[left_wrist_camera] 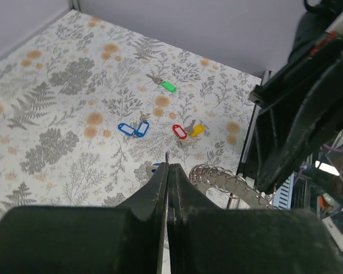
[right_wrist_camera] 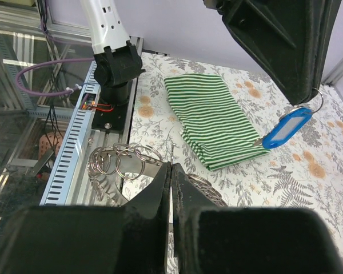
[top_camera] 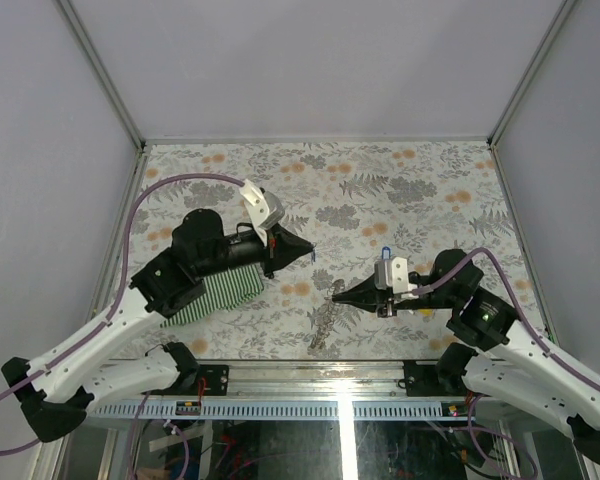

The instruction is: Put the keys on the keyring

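Note:
My left gripper (top_camera: 307,253) is shut on the small metal loop of a blue key (right_wrist_camera: 287,129), which dangles below its tips above the table. In the left wrist view only a sliver of that blue key (left_wrist_camera: 155,167) shows beside the shut gripper (left_wrist_camera: 167,166). My right gripper (right_wrist_camera: 171,166) is shut on the keyring (right_wrist_camera: 119,164), a silvery toothed loop with several rings that hangs down from the fingers. The keyring (top_camera: 320,320) sits just below and right of the left gripper. Green (left_wrist_camera: 169,87), blue (left_wrist_camera: 126,129), red (left_wrist_camera: 179,132) and yellow (left_wrist_camera: 198,130) keys lie on the table.
A folded green striped cloth (top_camera: 220,292) lies under the left arm near the front left. The metal front rail (top_camera: 310,375) and cable tray run along the near table edge. The floral table cover (top_camera: 380,190) stretches to the back walls.

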### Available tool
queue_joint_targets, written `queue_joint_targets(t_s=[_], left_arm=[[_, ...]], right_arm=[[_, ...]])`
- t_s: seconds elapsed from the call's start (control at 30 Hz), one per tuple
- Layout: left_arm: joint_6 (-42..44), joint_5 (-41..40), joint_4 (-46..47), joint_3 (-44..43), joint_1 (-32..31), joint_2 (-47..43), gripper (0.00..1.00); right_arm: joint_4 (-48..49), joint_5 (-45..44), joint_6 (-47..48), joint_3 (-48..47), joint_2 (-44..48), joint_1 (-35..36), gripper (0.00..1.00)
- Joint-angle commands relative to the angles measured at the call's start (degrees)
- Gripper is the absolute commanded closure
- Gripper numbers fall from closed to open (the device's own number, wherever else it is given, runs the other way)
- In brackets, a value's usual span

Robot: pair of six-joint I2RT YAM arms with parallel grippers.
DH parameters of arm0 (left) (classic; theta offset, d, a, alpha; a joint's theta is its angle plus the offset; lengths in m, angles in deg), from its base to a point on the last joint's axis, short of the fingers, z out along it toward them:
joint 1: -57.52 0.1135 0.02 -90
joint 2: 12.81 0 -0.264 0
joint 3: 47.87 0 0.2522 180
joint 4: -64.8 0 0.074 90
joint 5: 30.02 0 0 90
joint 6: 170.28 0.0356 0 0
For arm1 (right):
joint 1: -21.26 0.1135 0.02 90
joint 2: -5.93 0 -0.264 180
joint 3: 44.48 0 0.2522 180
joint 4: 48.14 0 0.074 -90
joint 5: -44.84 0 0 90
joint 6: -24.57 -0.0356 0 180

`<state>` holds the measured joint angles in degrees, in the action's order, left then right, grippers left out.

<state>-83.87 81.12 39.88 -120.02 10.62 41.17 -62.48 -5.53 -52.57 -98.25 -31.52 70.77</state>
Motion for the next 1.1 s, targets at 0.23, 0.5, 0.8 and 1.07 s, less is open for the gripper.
queue_joint_targets(t_s=[0.23,0.5,0.8,1.07], left_arm=[[13.7,13.7,3.5,1.4,-0.1,-6.7,1.00],[18.3,18.9,0.8,1.2,-0.1,-9.6,1.00],[20.0,18.7,-2.4,-0.5,-0.1,-9.5,1.00],[16.3,16.6,2.1,2.4,-0.1,-10.2,1.00]], right_arm=[[22.4,6.6,-9.0,0.7,-1.5,0.4,1.00],[41.9,9.7,-23.1,3.0,-6.9,0.4,1.00],[52.0,9.1,-40.1,0.8,-11.1,0.4,1.00],[37.2,3.0,-40.1,-2.5,-9.0,0.4,1.00]])
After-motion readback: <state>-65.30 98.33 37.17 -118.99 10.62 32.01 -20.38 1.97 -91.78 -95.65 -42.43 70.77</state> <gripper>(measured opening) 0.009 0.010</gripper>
